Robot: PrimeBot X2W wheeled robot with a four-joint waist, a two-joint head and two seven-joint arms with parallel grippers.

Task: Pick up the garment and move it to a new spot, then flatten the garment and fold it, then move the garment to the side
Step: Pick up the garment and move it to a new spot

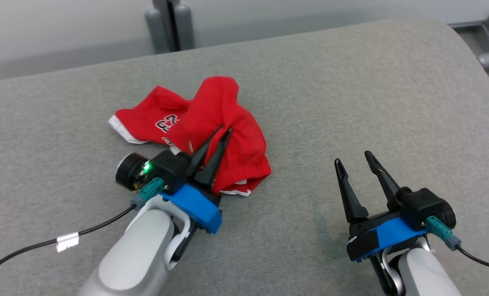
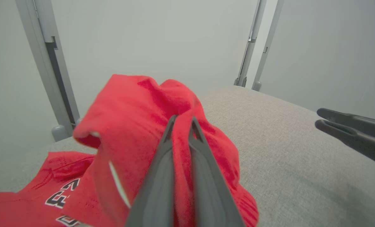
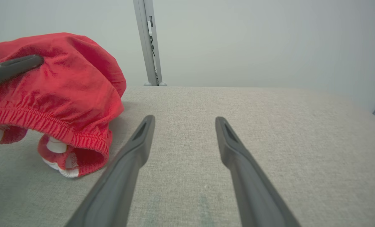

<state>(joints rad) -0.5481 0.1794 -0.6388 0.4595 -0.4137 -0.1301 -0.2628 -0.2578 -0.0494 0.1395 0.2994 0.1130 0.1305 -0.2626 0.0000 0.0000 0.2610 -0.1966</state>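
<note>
The garment [image 1: 211, 123] is a pair of red shorts with white trim and a dark number print, crumpled on the grey table left of centre. My left gripper [image 1: 224, 129] is shut on a fold of the red cloth, which bunches up around its tips [image 2: 182, 121]. In the right wrist view the garment [image 3: 64, 91] hangs lifted at the left, its elastic waistband drooping to the table. My right gripper [image 1: 353, 158] stands open over bare table to the right of the garment, nothing between its fingers [image 3: 143, 138].
The grey fabric-covered table [image 1: 351, 90] stretches wide to the right and behind the garment. A grey upright post [image 1: 170, 24] stands past the far edge. Cables trail from both wrists near the front edge.
</note>
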